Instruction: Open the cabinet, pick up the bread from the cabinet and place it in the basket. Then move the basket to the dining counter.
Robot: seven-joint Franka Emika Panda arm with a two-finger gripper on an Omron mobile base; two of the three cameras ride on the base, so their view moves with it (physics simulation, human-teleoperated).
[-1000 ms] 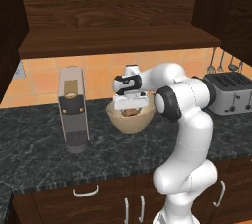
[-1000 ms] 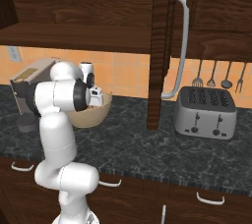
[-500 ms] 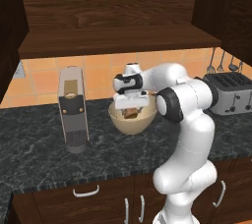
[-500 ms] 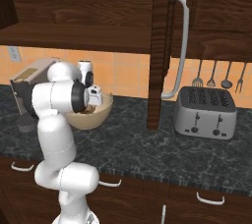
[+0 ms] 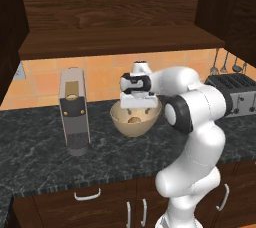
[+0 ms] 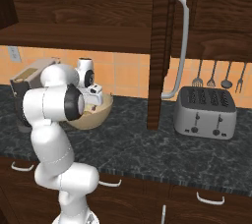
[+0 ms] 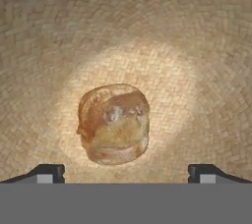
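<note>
The bread (image 7: pixel 114 124) is seen lying on the woven floor of the basket (image 5: pixel 121 123), about at its middle, free of any grip. The roll is judged light, crusty and slightly yielding, needing no further handling. The basket is the next thing to be taken: it is judged light and fairly stiff, with smooth curved sides that would slip, so the wide rim is the likely place for a pinch, one finger inside and one outside. The gripper (image 7: pixel 126 171) is held just above the bread with its jaws spread wide and nothing between them. The basket rests on the black counter (image 5: pixel 45 154), beside a coffee machine (image 5: pixel 74 109); a toaster (image 6: pixel 205 112) stands well apart.
</note>
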